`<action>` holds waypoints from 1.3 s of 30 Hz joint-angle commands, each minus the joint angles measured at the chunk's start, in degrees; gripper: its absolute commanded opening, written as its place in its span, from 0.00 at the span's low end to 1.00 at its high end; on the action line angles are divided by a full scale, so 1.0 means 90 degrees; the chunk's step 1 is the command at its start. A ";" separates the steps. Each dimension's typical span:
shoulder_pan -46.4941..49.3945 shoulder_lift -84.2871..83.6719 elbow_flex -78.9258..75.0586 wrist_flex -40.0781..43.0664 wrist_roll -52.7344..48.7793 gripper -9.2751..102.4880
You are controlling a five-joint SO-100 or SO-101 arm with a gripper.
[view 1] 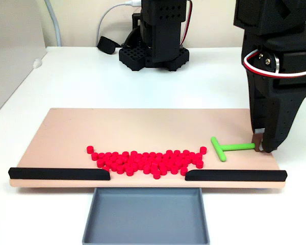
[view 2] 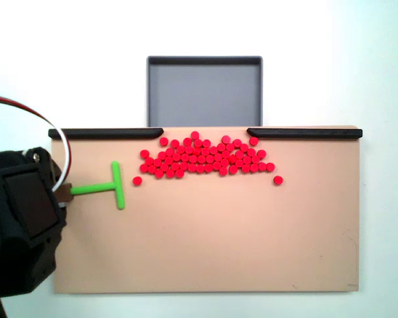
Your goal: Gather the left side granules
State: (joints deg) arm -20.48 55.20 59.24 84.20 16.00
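Gripping the free end of the green T-shaped tool's (view 1: 229,148) stem, the gripper (view 1: 260,147) stands at the right end of the tan board (view 1: 143,122) in a fixed view taken from the front; in a fixed view from above, the same gripper (view 2: 65,193) sits at the board's (view 2: 205,252) left edge, with the tool (view 2: 106,188) lying flat and its crossbar pointing toward the pile. The jaws are closed on the stem end.

The granules (view 1: 148,160) lie in a loose band on the board just behind two black rails: the left rail (view 1: 58,173) and the right rail (view 1: 234,175) as the front view shows them. Most of the pile sits at the gap between the rails. In the view from above, the granules (view 2: 205,158) spread below that gap, with one stray pellet near the tool's crossbar and another apart at the right end of the band.

A grey tray (view 1: 145,214) rests on the white surface (view 1: 51,81) just in front of the gap, touching the board's near edge; from above the tray (view 2: 204,61) appears beyond the rails. The arm's black base (view 1: 155,51) stands on the far side of the surface.

No brand, label or writing can be read anywhere.
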 commanded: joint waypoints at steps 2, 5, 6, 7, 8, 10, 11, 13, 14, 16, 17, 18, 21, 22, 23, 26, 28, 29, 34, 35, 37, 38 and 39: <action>0.0098 -0.0068 -0.0078 0.0020 -0.0088 0.08; 0.0146 -0.0117 -0.0078 0.0020 -0.0127 0.08; 0.0166 -0.0127 -0.0078 0.0020 -0.0137 0.08; 0.0176 -0.0137 -0.0078 0.0020 -0.0156 0.08; 0.0195 -0.0146 -0.0078 0.0020 -0.0166 0.08; 0.0225 -0.0166 -0.0078 0.0020 -0.0186 0.08; 0.0234 -0.0166 -0.0078 0.0020 -0.0195 0.08; 0.0264 -0.0186 -0.0078 0.0020 -0.0215 0.08; 0.0283 -0.0186 -0.0078 0.0020 -0.0234 0.08; 0.0313 -0.0186 -0.0078 0.0020 -0.0254 0.08; 0.0322 -0.0195 -0.0078 0.0020 -0.0273 0.08; 0.0332 -0.0195 -0.0078 0.0020 -0.0283 0.08; 0.0371 -0.0195 -0.0078 0.0020 -0.0322 0.08; 0.0391 -0.0195 -0.0068 0.0020 -0.0332 0.08; 0.0400 -0.0205 -0.0068 0.0020 -0.0342 0.08; 0.0459 -0.0225 -0.0068 0.0020 -0.0391 0.08; 0.0508 -0.0234 -0.0068 0.0020 -0.0430 0.08; 0.0527 -0.0244 -0.0068 0.0020 -0.0449 0.08; 0.0635 -0.0264 -0.0068 0.0020 -0.0527 0.08; 0.0664 -0.0273 -0.0068 0.0020 -0.0547 0.08; 0.0713 -0.0283 -0.0068 0.0020 -0.0576 0.08; 0.0732 -0.0283 -0.0068 0.0020 -0.0586 0.08; 0.0762 -0.0293 -0.0068 0.0020 -0.0605 0.08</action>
State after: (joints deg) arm -14.68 53.44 58.10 84.20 11.34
